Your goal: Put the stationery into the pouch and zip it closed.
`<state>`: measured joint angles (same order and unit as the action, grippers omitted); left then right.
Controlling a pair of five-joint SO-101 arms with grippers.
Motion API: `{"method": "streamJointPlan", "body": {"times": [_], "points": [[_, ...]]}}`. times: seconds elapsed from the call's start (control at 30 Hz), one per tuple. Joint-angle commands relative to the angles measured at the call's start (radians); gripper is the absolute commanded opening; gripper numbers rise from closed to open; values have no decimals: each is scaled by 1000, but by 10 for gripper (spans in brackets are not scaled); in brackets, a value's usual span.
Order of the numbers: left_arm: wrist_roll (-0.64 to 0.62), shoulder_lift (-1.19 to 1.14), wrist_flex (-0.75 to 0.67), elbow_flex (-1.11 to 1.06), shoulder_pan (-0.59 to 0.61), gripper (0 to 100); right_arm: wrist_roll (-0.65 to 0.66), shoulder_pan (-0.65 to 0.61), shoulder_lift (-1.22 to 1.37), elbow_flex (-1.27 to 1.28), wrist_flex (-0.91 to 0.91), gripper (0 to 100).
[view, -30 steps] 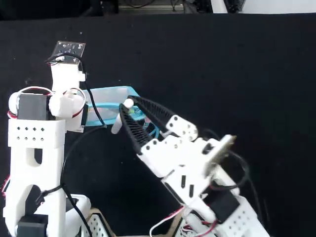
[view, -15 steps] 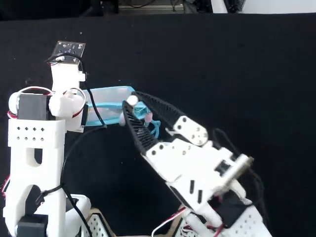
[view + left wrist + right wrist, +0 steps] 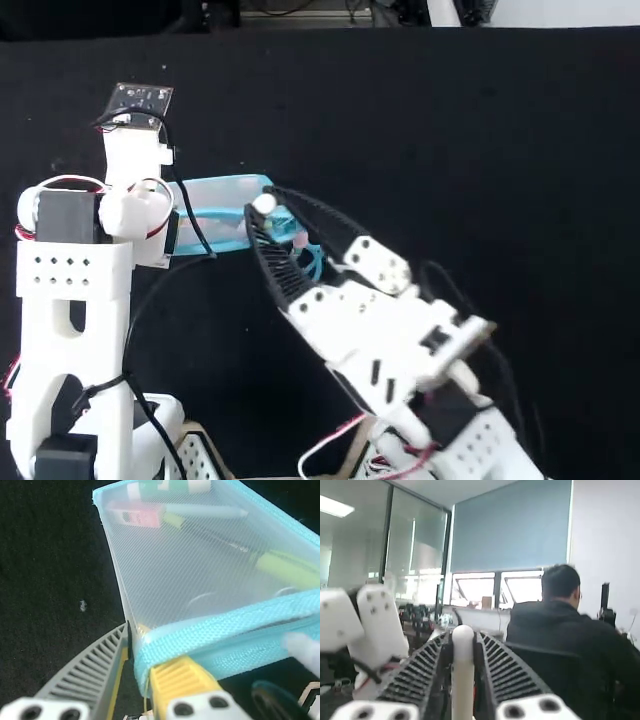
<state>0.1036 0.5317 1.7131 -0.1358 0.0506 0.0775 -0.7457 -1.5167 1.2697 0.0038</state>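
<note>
The translucent pouch (image 3: 215, 195) with blue zip trim lies on the black table beside the left arm. My left gripper (image 3: 178, 232) is shut on its zip edge; the left wrist view shows the grey and yellow fingers (image 3: 180, 680) clamped on the blue trim. Inside the pouch (image 3: 190, 570) lie a pink eraser (image 3: 137, 516), a blue pen (image 3: 210, 511) and a yellow-green highlighter (image 3: 287, 570). My right gripper (image 3: 262, 215) is shut on a white stick (image 3: 262, 205) at the pouch's open end. The stick (image 3: 462, 670) stands lengthwise between the black fingers (image 3: 502, 665). Its tip (image 3: 305, 647) shows near the zip.
The left arm's white body (image 3: 70, 290) and cables stand at the left front. The right arm's body (image 3: 400, 350) crosses the front middle. A blue loop (image 3: 312, 265) lies under the right fingers. Black tabletop (image 3: 480, 150) spreads to the right and back.
The right arm's wrist swung right, then partway back. Its fingers now cover the stick's lower length, which showed a second ago. The stick's tip stayed at the pouch's end. The left arm kept still.
</note>
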Motion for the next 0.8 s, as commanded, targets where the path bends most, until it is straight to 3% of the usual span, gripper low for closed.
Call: {"method": "streamJointPlan", "body": {"times": [0.0,0.2,0.4,0.6,0.77], "points": [[3,15,8,-1,-2,30,12,20,-2,97,-74,11],[3,15,5,1,-2,30,5,46,-10,211,-71,14],[3,15,5,1,-2,30,3,-49,-2,228,124,20],[3,15,8,-1,-2,30,3,-98,-2,193,252,188],[3,15,6,-1,-2,30,3,-64,-12,30,427,149]]}}
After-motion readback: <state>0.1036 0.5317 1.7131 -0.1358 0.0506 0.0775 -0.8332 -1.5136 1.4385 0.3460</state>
